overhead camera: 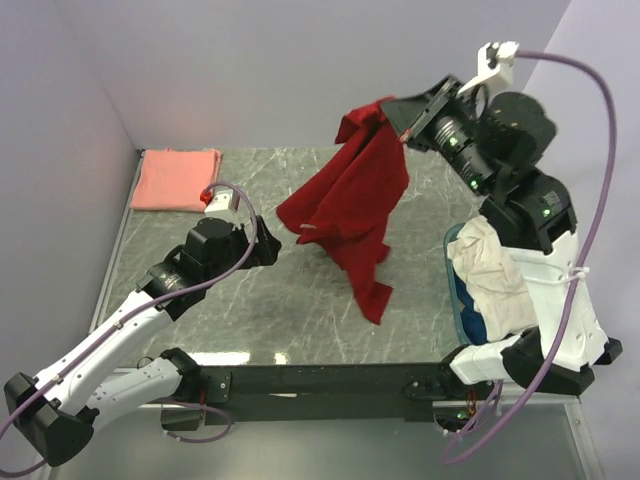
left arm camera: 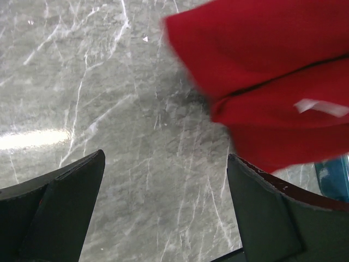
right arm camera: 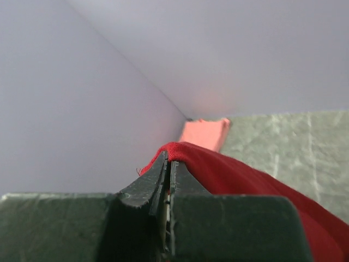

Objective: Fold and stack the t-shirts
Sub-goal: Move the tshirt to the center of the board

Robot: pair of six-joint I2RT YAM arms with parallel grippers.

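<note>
Top external view has the red shirt [overhead camera: 345,215] hanging bunched and twisted above the middle of the worktop [overhead camera: 250,310], lifted by a single pinch of cloth at its top. Whether its lowest tip brushes the worktop I cannot tell. The pink shirt [overhead camera: 176,179] lies folded into a neat rectangle at the far left corner of the worktop, so the step in hand looks like opening out the red shirt before any fold is made. The right claw [overhead camera: 403,133] is clamped tight on a ridge of red cloth, and the right wrist view shows its jaws pressed together with the fabric between them. The left claw [overhead camera: 272,247] stands spread wide and holds nothing. In its wrist view the red cloth, with a small white tag [left arm camera: 322,106], hangs just ahead, close to one finger, though contact is unclear. The next move probably calls for the left claw to catch a second corner or hem, taking one layer rather than a bundle, so the shirt can be stretched and laid flat. The right arm rears high over the worktop's far right side. The left arm reaches low and forward from the near edge, aimed at the hanging cloth. A blue tub [overhead camera: 458,305] holding cream cloth [overhead camera: 487,262] sits at the worktop's right edge.
</note>
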